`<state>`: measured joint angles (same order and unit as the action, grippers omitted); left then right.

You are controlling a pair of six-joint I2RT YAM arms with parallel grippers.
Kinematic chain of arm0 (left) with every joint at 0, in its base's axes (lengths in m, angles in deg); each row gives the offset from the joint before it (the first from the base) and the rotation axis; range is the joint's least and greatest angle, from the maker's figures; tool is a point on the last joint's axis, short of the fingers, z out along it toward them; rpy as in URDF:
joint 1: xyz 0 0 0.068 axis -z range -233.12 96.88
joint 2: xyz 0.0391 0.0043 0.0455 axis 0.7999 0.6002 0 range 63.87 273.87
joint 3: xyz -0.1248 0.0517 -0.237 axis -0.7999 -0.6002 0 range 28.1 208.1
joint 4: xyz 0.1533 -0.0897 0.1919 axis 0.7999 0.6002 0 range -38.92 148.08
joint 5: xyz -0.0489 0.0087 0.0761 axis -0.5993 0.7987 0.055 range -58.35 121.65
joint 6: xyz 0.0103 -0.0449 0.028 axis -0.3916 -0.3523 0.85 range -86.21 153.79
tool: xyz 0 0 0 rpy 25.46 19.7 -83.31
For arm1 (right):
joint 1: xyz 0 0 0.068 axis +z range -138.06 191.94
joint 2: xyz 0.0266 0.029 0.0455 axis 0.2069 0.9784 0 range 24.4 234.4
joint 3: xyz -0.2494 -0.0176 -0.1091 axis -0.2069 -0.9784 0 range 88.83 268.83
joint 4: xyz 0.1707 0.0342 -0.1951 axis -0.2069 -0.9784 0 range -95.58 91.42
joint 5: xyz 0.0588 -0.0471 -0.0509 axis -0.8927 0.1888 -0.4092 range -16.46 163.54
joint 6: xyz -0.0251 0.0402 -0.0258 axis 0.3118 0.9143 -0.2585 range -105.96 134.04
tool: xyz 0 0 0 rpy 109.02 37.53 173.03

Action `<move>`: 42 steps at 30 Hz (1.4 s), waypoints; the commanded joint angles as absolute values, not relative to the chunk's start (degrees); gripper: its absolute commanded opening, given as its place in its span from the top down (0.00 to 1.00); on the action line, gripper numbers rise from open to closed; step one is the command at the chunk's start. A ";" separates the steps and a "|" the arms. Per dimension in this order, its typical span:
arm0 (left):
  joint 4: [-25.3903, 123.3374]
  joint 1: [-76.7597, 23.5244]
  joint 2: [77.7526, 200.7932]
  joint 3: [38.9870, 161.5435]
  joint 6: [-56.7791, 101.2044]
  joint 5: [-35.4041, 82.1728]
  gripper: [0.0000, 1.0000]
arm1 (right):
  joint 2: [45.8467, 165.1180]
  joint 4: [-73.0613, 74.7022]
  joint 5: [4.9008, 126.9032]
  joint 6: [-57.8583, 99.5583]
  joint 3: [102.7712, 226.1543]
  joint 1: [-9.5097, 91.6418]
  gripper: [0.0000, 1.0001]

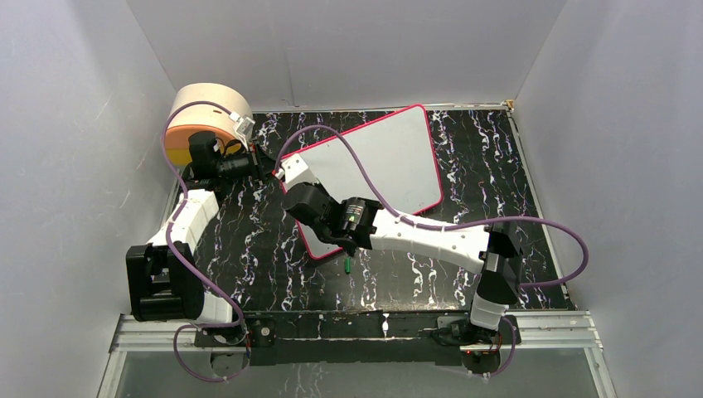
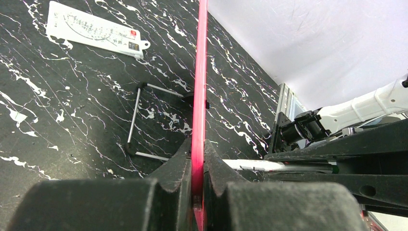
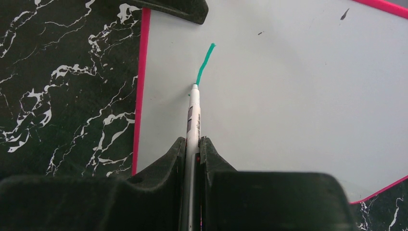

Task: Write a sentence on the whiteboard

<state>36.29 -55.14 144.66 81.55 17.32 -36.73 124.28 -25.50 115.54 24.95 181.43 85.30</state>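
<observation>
Left gripper (image 2: 197, 161) clenched on whiteboard (image 3: 288, 106) rim to steady it; right gripper (image 3: 192, 147) grasping pen (image 3: 194, 113), tip on board (one teal stroke (image 3: 205, 62) only), writing barely begun

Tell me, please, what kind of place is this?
Probably a robot test booth: plain white walls box in a black marbled table, and a left arm and right arm are bolted to a metal rail at its near edge.
</observation>
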 commanded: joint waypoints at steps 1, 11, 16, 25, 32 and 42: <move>37.45 -54.91 144.28 81.23 21.04 -34.34 1.00 | 120.78 -21.55 118.28 24.91 180.59 85.50 1.00; 37.37 -54.82 144.45 81.27 20.96 -34.61 1.00 | 121.65 -20.49 118.87 24.64 180.67 84.90 1.00; 37.37 -54.77 144.44 81.27 20.92 -34.68 1.00 | 121.94 -19.98 118.72 24.48 180.68 84.70 1.00; 37.38 -54.56 144.55 81.26 20.96 -34.81 1.00 | 122.52 -19.54 117.63 24.50 180.89 84.13 1.00; 37.41 -54.47 144.45 81.27 21.05 -34.80 1.00 | 122.67 -20.64 118.23 25.19 180.73 83.83 1.00; 37.45 -54.37 144.55 81.23 21.14 -34.77 1.00 | 123.08 -20.12 115.42 25.24 181.00 83.74 1.00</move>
